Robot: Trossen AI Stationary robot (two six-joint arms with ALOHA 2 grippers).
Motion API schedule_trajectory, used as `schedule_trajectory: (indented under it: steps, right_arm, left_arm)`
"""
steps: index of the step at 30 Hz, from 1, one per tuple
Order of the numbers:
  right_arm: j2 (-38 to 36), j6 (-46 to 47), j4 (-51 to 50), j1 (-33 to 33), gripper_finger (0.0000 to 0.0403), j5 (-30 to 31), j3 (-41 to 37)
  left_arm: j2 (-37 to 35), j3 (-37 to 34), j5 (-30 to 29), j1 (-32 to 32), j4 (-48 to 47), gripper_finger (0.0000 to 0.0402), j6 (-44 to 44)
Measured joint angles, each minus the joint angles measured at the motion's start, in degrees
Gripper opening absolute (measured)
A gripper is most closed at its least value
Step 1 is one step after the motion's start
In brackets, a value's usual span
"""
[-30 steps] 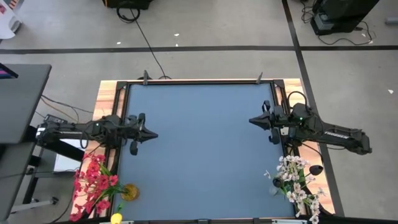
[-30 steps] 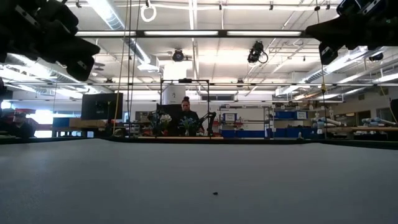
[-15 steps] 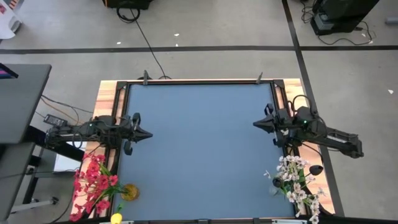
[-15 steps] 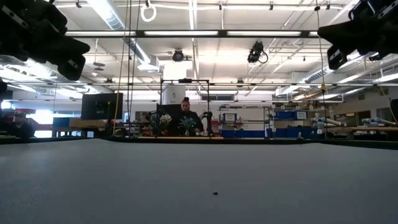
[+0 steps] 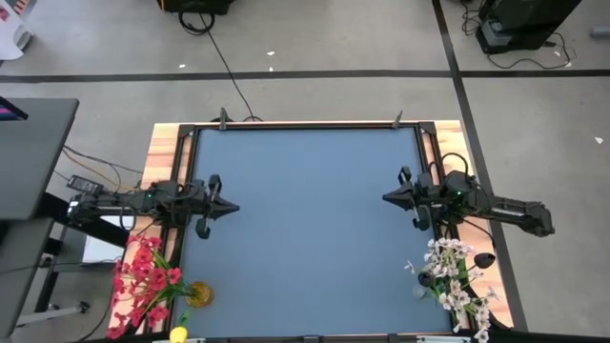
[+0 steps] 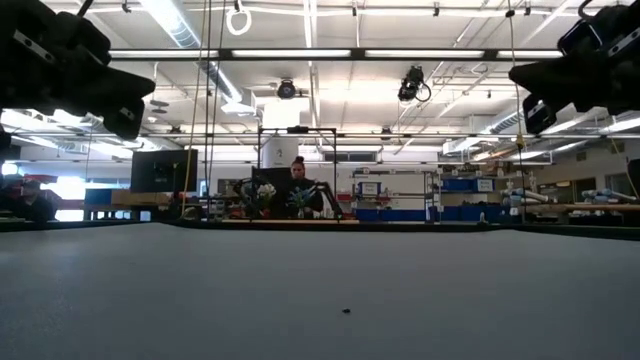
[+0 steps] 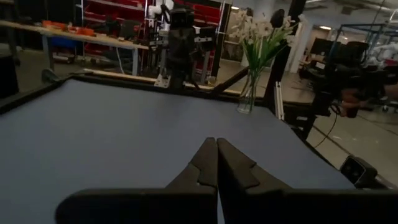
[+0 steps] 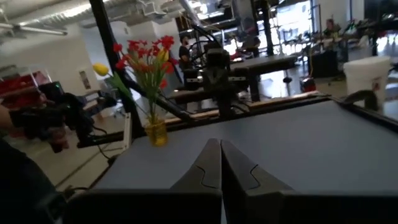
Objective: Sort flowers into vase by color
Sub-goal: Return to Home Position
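Red clustered blooms [image 5: 143, 279] with a yellow tulip bud [image 5: 177, 333] stand in a yellowish vase [image 5: 197, 294] at the table's near left corner. The right wrist view shows them as red blooms [image 8: 147, 55] in the vase [image 8: 155, 132]. White sprays [image 5: 456, 274] stand in a clear vase [image 5: 423, 285] at the near right corner, also seen as sprays [image 7: 261, 28] in the left wrist view. My left gripper [image 5: 232, 207] hovers shut by the left edge. My right gripper [image 5: 387, 197] hovers shut by the right edge. Both point toward the table's middle.
The blue table top [image 5: 305, 229] lies bare between the two arms, framed by a dark rail [image 5: 305, 124]. In the low view both arms hang high, the left [image 6: 80, 70] and the right [image 6: 580, 70]. A person [image 6: 298, 185] sits far behind the table.
My right gripper has drifted slightly toward the near edge and dropped a little, staying shut. My left gripper drew back a little toward the left edge, then came forward again. The flowers and vases have not moved.
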Motion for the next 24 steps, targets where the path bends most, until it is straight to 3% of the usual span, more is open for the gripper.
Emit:
schedule_trajectory:
  steps: [6, 14, 24]
  right_arm:
    - [0.1, -1.9, -1.8, 1.4, 0.0005, 5.3, 0.0]
    - [0.2, -0.8, -2.8, 1.4, 0.004, 5.8, 0.0]
    - [0.2, 2.9, -2.6, 1.4, 0.0042, 5.8, 0.0]
  left_arm:
    - [0.0, 0.0, -2.2, 0.0, -0.5, 0.0002, 2.5]
    - [0.0, 0.0, -2.1, 0.0, -0.5, 0.0015, -0.4]
    - [0.0, 0.0, -2.1, 0.0, -0.4, 0.0024, -0.6]
